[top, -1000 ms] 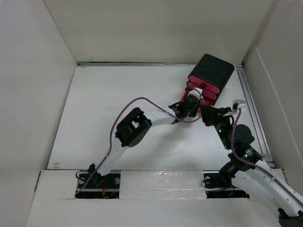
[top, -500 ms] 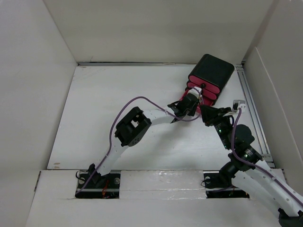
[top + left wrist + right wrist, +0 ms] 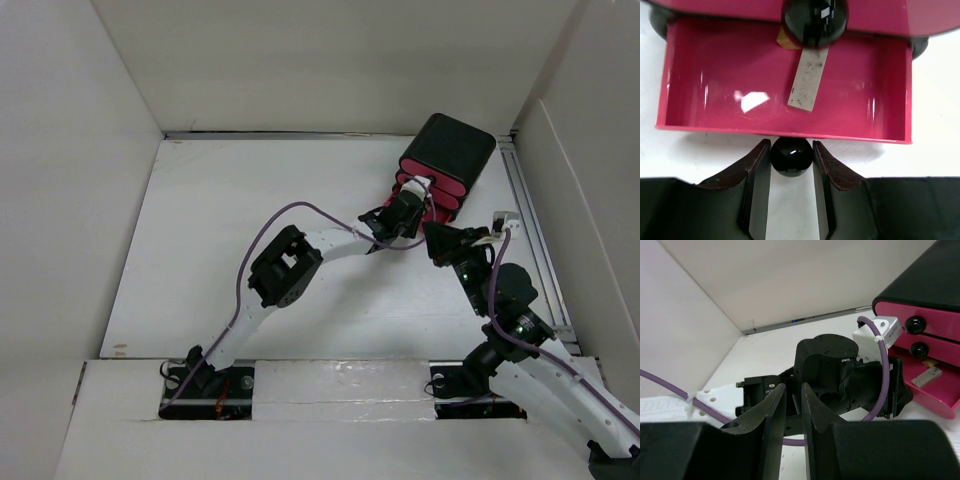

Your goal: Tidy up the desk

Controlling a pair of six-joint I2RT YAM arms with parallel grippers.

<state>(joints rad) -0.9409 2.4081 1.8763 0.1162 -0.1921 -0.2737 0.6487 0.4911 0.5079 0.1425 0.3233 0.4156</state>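
Observation:
The white desk carries a black box with three pink drawers at the far right. Its bottom drawer is open and holds a pale grey flat stick. My left gripper is shut on that drawer's round black knob; in the top view it is right at the box front. My right gripper hovers just right of the left wrist, its jaws nearly together with nothing between them. The open drawer also shows in the right wrist view.
White panel walls border the desk on the left, far and right sides, and a metal rail runs along the right edge. The left arm's purple cable loops over the desk middle. The left wrist body sits directly ahead of the right gripper.
My left gripper has moved up and right toward the box while holding the knob, and the bottom drawer has slid partly inward. The right arm has stayed put.

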